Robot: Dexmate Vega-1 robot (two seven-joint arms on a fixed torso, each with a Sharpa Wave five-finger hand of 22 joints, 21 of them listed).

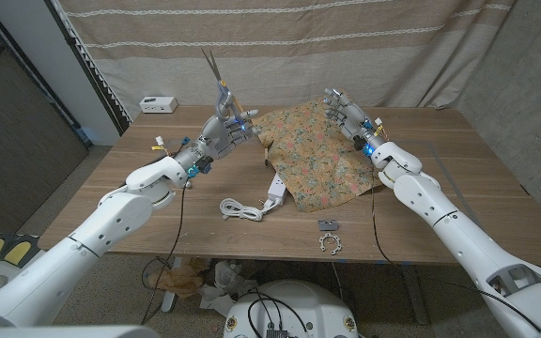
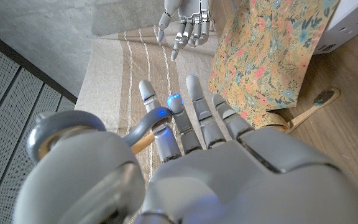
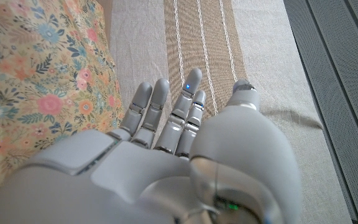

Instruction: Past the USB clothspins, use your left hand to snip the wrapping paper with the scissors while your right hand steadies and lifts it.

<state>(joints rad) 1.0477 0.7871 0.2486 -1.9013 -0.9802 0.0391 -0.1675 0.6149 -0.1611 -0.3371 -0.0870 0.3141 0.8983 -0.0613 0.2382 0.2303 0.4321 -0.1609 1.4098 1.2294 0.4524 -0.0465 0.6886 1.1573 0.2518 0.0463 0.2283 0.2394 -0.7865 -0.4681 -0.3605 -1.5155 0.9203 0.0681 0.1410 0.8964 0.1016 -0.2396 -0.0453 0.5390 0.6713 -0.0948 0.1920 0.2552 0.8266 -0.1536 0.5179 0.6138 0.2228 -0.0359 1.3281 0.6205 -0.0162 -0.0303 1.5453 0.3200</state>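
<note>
The floral wrapping paper (image 1: 319, 160) lies over the table's far middle, with its far edge raised. My left hand (image 1: 222, 131) hovers at the paper's left corner and grips the scissors (image 1: 214, 75), whose blades point up and away. In the left wrist view a grey scissor handle (image 2: 61, 134) loops beside my fingers (image 2: 194, 118), and the paper (image 2: 272, 56) sits beyond them. My right hand (image 1: 347, 116) is up at the paper's far right edge. Its fingers (image 3: 176, 109) are spread beside the paper (image 3: 39, 74) and hold nothing.
A white power strip and its coiled cord lie in front of the paper. A small grey clip (image 1: 328, 225) and a ring-shaped piece (image 1: 330, 245) sit near the front edge. A white box (image 1: 158, 103) stands at the back left corner. A curtain hangs behind the table.
</note>
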